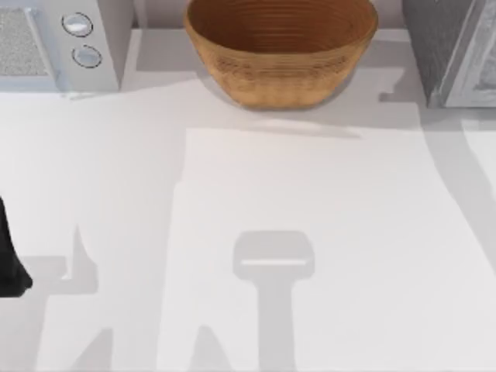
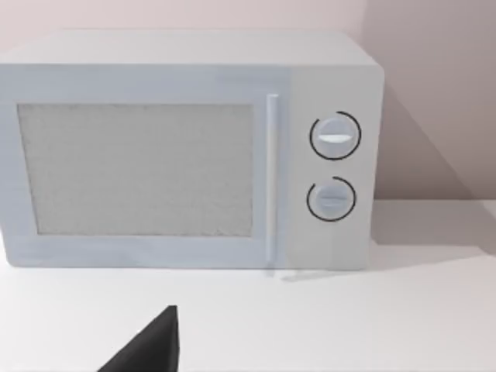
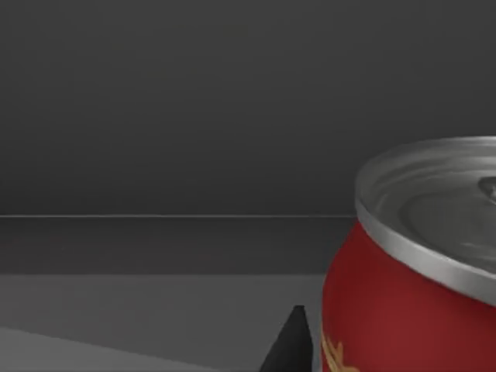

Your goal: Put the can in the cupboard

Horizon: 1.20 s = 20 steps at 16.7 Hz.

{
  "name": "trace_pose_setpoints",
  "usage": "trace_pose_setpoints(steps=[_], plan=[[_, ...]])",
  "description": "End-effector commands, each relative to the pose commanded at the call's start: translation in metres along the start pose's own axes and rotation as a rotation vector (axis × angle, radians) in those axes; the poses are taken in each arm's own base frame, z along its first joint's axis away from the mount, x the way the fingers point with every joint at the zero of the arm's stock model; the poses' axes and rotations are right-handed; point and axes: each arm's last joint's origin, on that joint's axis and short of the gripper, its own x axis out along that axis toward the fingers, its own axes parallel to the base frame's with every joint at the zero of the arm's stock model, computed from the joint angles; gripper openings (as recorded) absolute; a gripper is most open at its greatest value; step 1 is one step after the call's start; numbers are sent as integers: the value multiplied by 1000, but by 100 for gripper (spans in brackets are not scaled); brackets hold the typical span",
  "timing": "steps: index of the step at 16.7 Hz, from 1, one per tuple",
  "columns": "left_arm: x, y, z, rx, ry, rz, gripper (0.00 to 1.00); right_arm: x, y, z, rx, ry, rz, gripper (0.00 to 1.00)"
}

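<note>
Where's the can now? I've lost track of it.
In the right wrist view, the can stands upright close to the camera, before a dark grey wall.

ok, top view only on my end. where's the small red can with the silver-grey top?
Observer: The right wrist view has the red can close up and upright, with the right gripper beside it.
Operator: in the cupboard yet?
Observer: There's a dark grey wall right behind it. It looks like an interior, but I can't confirm.
Operator: left arm?
Observer: The left arm is parked at the top view's left edge. Its wrist camera faces the white microwave, door shut.
</note>
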Motion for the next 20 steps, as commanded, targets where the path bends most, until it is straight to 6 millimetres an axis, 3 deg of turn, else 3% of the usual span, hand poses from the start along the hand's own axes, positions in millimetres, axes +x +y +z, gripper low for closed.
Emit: trace_pose_setpoints(steps=[6, 15, 20], plan=[[0, 0, 0, 0, 0, 0, 100, 7, 0, 2, 0, 5, 1, 0], [0, 0, 0, 0, 0, 0, 100, 96, 4, 35, 2, -18, 2, 0], [0, 0, 0, 0, 0, 0, 100, 138, -1, 27, 3, -14, -2, 0]])
